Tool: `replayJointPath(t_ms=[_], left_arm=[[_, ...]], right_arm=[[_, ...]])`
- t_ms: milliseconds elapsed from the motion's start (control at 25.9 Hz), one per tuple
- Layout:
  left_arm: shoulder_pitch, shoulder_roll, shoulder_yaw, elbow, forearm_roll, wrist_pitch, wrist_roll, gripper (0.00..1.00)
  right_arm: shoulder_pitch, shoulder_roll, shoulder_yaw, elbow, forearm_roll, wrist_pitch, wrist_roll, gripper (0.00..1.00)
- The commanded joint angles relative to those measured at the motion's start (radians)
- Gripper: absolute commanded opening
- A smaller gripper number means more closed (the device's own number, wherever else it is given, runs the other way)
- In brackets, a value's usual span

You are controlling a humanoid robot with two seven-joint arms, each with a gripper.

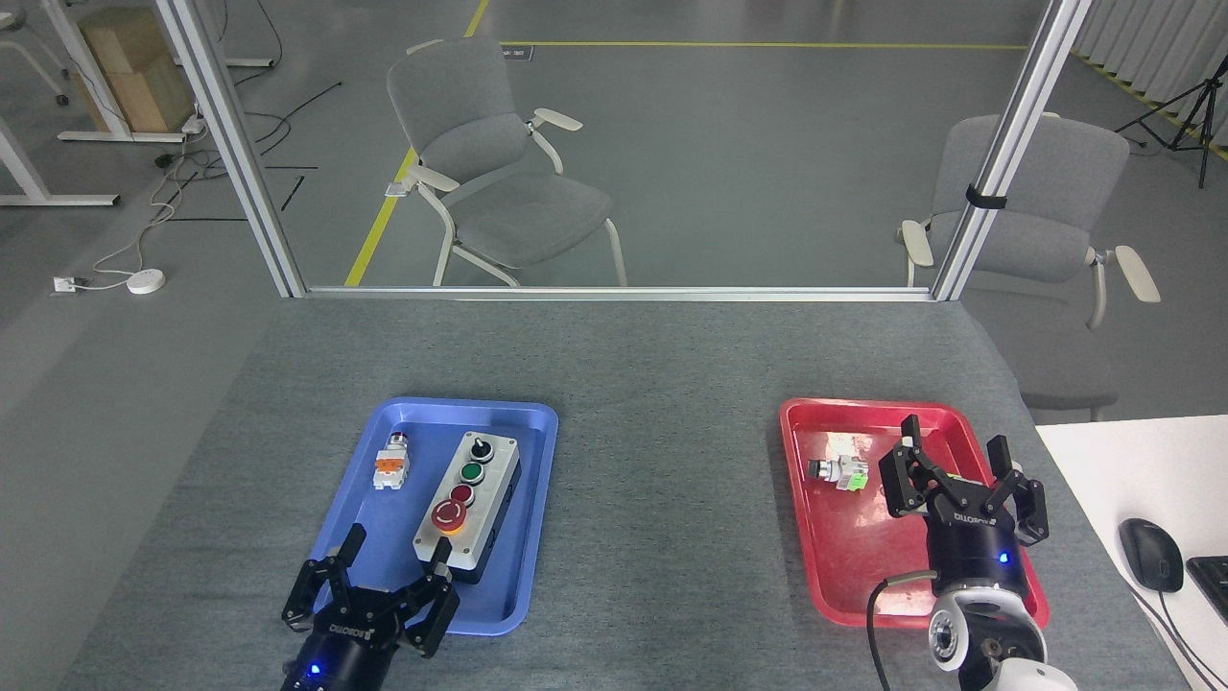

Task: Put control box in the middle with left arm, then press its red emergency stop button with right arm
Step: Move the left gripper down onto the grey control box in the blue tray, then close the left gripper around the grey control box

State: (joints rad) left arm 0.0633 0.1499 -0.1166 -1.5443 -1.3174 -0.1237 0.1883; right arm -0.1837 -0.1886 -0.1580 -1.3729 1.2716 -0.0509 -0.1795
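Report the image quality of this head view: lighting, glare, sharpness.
Head view: even, diffuse light with only soft shadows; mild glare on the red tray floor and faint sheen on the blue tray; the control box and both open grippers, left and right, look sharp, no motion blur.

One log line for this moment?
left gripper: open, near box | box: in blue tray | right gripper: open, over red tray

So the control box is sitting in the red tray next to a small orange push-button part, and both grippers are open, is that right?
Not quite. The head view shows the control box in the blue tray, not the red tray. The rest holds: the small orange push-button part lies beside it, and the left gripper and right gripper are both open.
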Motion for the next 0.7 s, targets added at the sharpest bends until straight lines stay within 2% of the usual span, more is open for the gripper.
replayJointPath(t_ms=[0, 116, 348, 657], left_arm=[[0.007, -0.015, -0.094, 0.044, -0.088, 0.009, 0.011, 0.99], [-0.051, -0.076, -0.104, 0.124, -0.135, 0.058, -0.003, 0.99], [-0.157, -0.079, -0.103, 0.306, -0.135, 0.098, -0.006, 0.99], [-0.178, -0.067, -0.095, 0.325, -0.129, 0.131, -0.003, 0.99]], right_arm=[[0.0, 0.001, 0.0, 0.0, 0.0, -0.001, 0.0, 0.99], [0.0, 0.001, 0.0, 0.0, 0.0, -0.001, 0.0, 0.99], [0.0, 0.001, 0.0, 0.002, 0.0, 0.0, 0.0, 0.99], [0.0, 0.001, -0.002, 0.002, -0.002, 0.0, 0.0, 0.99]])
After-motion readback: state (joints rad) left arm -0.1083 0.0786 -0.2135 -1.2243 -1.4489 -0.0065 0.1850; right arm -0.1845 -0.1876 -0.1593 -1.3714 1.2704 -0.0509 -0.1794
